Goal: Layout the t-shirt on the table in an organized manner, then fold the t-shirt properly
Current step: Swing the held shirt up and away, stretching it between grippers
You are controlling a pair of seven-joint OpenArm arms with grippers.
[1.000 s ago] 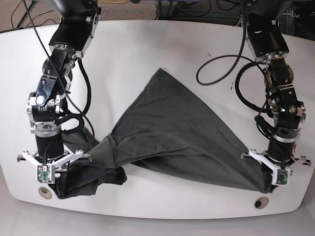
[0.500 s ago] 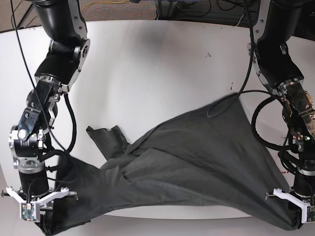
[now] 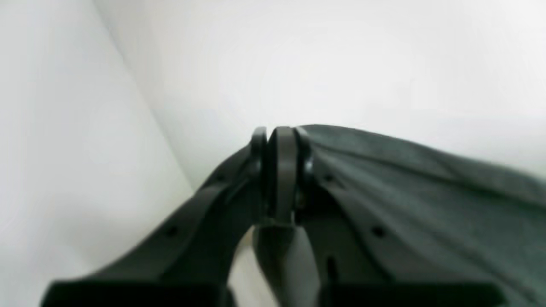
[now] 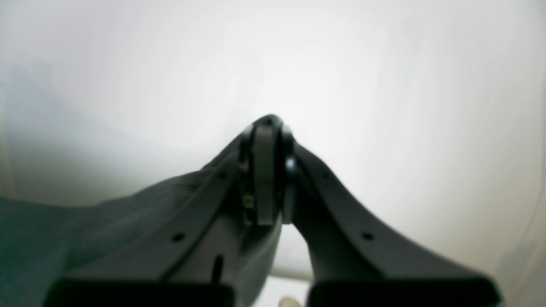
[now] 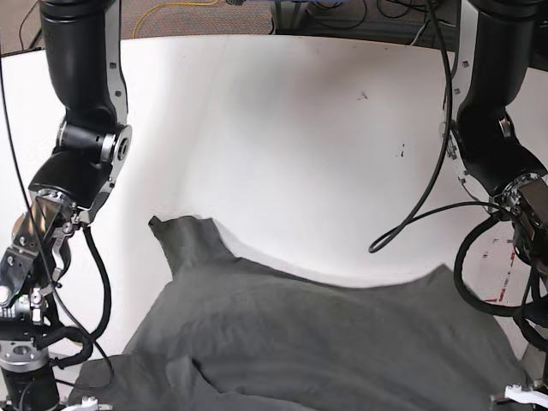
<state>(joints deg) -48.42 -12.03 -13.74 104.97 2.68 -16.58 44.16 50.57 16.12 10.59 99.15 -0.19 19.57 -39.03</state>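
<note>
- The laying-out step looks to be in hand: the t-shirt [image 5: 325, 342] lies spread across the near part of the worktop [image 5: 282, 128], from about 7 to 5 o'clock in the base view, one sleeve-like flap poking up toward 10 o'clock.
- The left gripper [image 3: 279, 170] is clenched on a pinch of the dark cloth, which trails away toward 4 o'clock in its wrist view.
- The right gripper [image 4: 266, 170] is likewise clamped on the t-shirt's edge, cloth hanging off toward 8 o'clock.
- Next, I judge, the cloth needs drawing taut and being set down flat before release; a small fold near the front edge wants smoothing.
- The base view shows the overall spread but cuts off both grippers; only the wrist views show the pinches, though blurred.
</note>
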